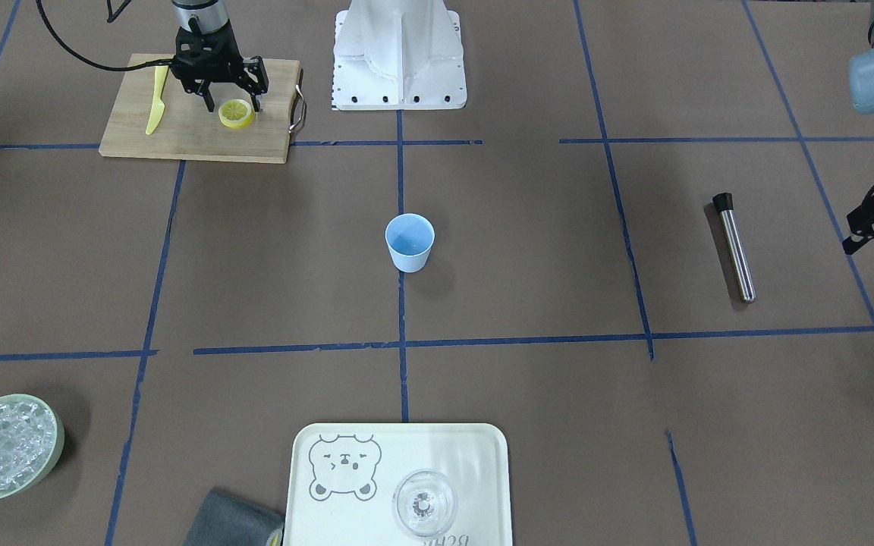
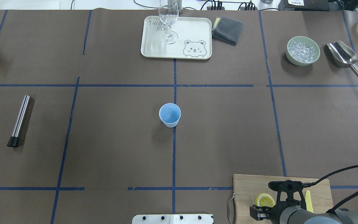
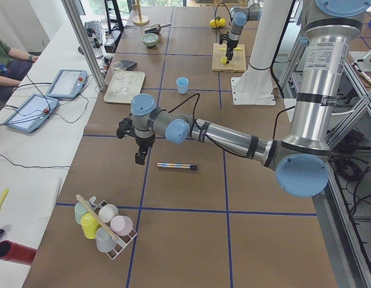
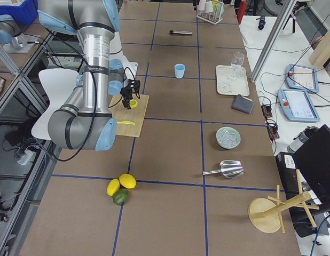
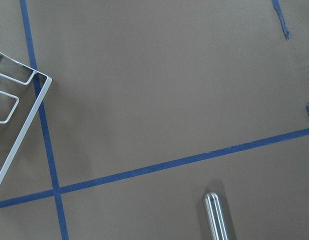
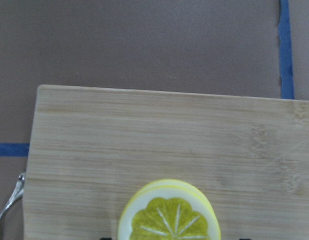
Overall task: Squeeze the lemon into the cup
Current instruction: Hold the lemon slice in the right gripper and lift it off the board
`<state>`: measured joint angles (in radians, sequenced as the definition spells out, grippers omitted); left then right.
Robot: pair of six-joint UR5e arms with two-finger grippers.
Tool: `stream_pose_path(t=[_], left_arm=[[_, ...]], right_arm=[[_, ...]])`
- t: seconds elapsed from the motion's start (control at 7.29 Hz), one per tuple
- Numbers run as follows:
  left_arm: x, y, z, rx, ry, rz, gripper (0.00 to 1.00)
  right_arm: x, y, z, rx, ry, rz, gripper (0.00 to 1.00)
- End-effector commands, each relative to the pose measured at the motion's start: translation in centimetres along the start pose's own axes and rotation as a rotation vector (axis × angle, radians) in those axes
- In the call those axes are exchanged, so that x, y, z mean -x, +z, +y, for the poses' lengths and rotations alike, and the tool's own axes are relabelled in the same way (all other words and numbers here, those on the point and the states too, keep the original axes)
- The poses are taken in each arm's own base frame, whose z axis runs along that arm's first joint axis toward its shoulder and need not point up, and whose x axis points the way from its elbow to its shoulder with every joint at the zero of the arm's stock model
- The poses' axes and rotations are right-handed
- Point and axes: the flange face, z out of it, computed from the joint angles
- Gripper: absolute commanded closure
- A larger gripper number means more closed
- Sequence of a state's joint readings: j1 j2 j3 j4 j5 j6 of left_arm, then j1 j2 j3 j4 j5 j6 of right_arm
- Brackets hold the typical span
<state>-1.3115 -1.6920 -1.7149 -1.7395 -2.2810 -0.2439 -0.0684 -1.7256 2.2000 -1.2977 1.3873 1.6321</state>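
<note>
Right gripper point(image 1: 234, 100): jaws spread wide, nothing held | lemon point(image 1: 236, 114): seen just beneath, between the fingertips, flat on the board point(image 1: 179, 133) | cup point(image 1: 410, 241): well apart from it | risk: lemon could be skidded aside if the jaws are closed off-centre.

The lemon point(image 1: 236, 114) on the board point(image 1: 194, 136), the cup point(image 1: 410, 243) at mid-table.
The lemon is a round yellow slice with a pale rim and spoked, segmented flesh, lying cut face up on the wooden board at the robot's right, near its base. The cup, small, pale blue, tapered and handleless, stands upright at the table's centre on a blue tape line, well apart from the lemon.
</note>
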Motion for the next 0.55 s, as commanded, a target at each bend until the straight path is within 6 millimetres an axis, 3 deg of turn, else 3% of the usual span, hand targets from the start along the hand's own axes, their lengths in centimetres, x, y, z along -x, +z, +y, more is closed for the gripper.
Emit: stream_pose_path(t=[0.0, 0.27, 0.41], left_arm=[[0.0, 0.0, 0.0, 0.0, 0.0, 0.0, 0.0], [-0.04, -0.05, 0.0, 0.0, 0.0, 0.0, 0.0], [-0.04, -0.06, 0.06, 0.0, 0.0, 0.0, 0.0]], right_arm=[[0.11, -0.07, 0.25, 0.013, -0.001, -0.002, 0.1], [0.08, 0.0, 0.28, 0.014, -0.001, -0.001, 0.11], [0.07, 0.0, 0.21, 0.013, 0.0, 0.0, 0.2]])
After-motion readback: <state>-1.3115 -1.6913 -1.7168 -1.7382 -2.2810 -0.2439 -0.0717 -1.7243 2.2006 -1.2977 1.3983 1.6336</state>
